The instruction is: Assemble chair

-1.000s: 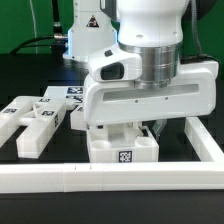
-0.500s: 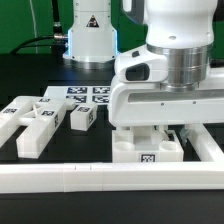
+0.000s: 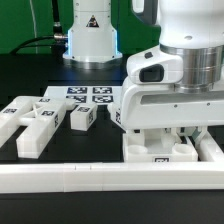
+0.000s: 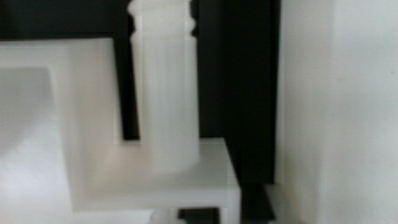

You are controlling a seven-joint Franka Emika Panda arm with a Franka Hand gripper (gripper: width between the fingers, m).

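My gripper (image 3: 177, 137) reaches down into a white tray-like chair piece (image 3: 160, 152) with a tag on its front. It is shut on that piece, low over the table at the exterior view's right, close to the corner of the long white L-shaped rail (image 3: 80, 177). The fingertips are mostly hidden behind the piece's walls. The wrist view shows the same piece (image 4: 151, 175) close up, with a ridged upright post (image 4: 157, 70) and part of a tag. An X-braced white panel (image 3: 35, 125) and a small white block (image 3: 83, 117) lie at the exterior view's left.
The rail runs along the front and turns back along the exterior view's right (image 3: 212, 150); it also shows in the wrist view (image 4: 329, 100). The marker board (image 3: 90, 95) lies behind the loose parts. The arm's white base (image 3: 90, 40) stands at the back.
My gripper has carried the tray-like piece steadily toward the exterior view's right, closer to the rail's corner. The panel and small block have not moved.
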